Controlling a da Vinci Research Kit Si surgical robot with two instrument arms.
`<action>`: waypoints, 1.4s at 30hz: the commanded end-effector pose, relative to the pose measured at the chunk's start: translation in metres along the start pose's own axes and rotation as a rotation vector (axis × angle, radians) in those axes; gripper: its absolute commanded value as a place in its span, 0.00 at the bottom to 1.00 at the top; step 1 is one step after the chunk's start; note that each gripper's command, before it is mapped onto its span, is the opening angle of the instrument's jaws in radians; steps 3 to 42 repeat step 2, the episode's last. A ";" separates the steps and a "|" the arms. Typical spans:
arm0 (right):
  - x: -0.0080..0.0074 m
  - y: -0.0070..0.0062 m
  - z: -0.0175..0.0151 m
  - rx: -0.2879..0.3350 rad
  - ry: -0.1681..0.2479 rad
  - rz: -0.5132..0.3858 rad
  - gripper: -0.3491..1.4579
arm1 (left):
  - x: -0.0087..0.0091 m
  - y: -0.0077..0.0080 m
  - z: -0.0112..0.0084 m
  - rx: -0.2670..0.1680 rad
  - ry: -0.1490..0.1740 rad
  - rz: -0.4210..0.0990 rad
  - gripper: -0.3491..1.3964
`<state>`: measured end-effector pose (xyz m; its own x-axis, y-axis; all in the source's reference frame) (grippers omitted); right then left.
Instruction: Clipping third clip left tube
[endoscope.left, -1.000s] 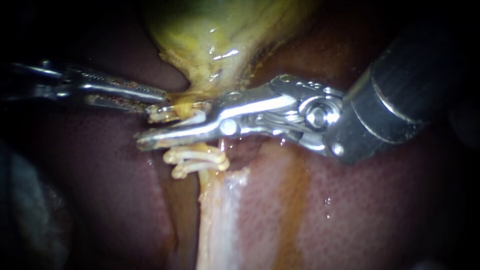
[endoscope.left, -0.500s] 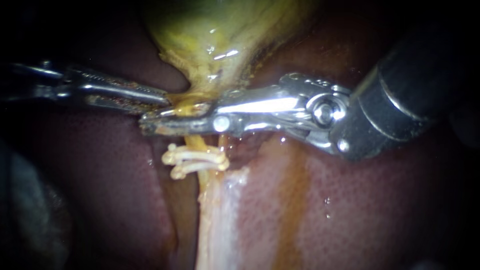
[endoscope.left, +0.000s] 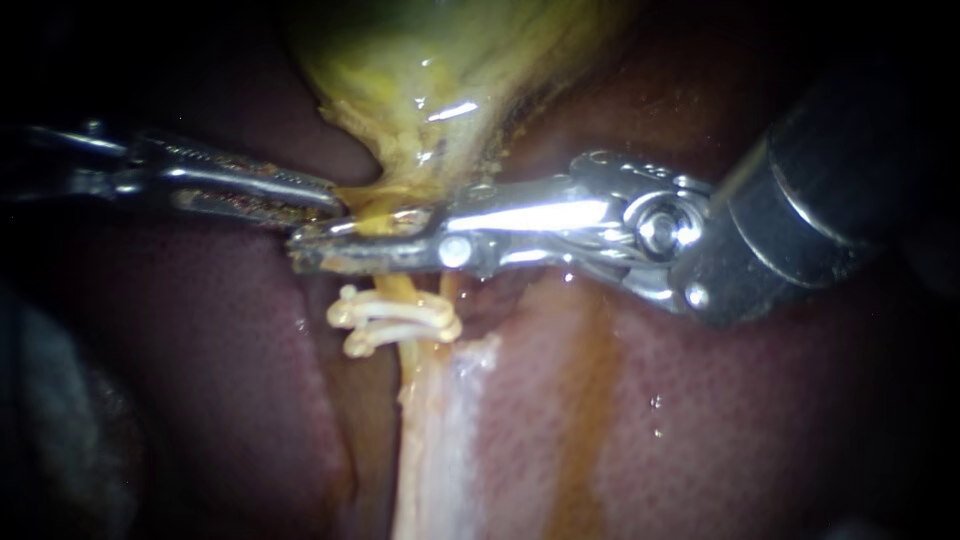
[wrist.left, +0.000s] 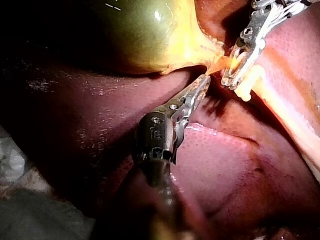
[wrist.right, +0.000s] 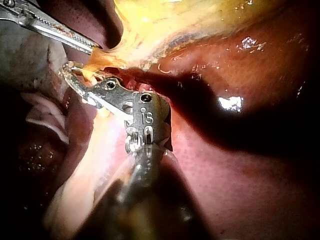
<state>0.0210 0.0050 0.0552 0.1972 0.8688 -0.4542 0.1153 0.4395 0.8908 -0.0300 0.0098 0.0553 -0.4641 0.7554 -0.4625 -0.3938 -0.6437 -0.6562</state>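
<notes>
A thin yellow tube (endoscope.left: 402, 289) runs down from the neck of the green-yellow gallbladder (endoscope.left: 440, 70). My right instrument (endoscope.left: 305, 250) comes in from the upper right, and its jaws are shut across this tube just below the neck. Two white clips (endoscope.left: 395, 320) sit on the tube right under those jaws. My left instrument (endoscope.left: 335, 197) comes from the left, its jaws shut on tissue at the gallbladder's neck. In the left wrist view its tip (wrist.left: 204, 80) lies beside the right instrument (wrist.left: 230, 80). The right wrist view shows the right jaws (wrist.right: 70, 75) squeezed on yellow tissue.
Dark red liver (endoscope.left: 700, 420) lies all around and under the tube. A pale whitish strip of tissue (endoscope.left: 440, 430) runs down below the clips. The right instrument's thick dark shaft (endoscope.left: 810, 190) fills the upper right.
The right instrument's jaws stood open around the tube with a white clip between them; they have shut on the tube and stayed shut. The left instrument has not moved.
</notes>
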 end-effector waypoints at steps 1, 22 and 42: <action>0.0000 0.0000 0.0000 0.000 0.000 0.000 0.00 | 0.0000 0.0000 0.0000 0.000 0.000 0.000 0.00; 0.0000 0.0000 0.0000 0.000 0.000 0.000 0.00 | 0.0000 0.0000 0.0000 0.000 0.000 0.000 0.00; 0.0000 0.0000 0.0000 0.000 0.000 0.000 0.00 | 0.0000 0.0000 0.0000 0.000 0.000 0.000 0.00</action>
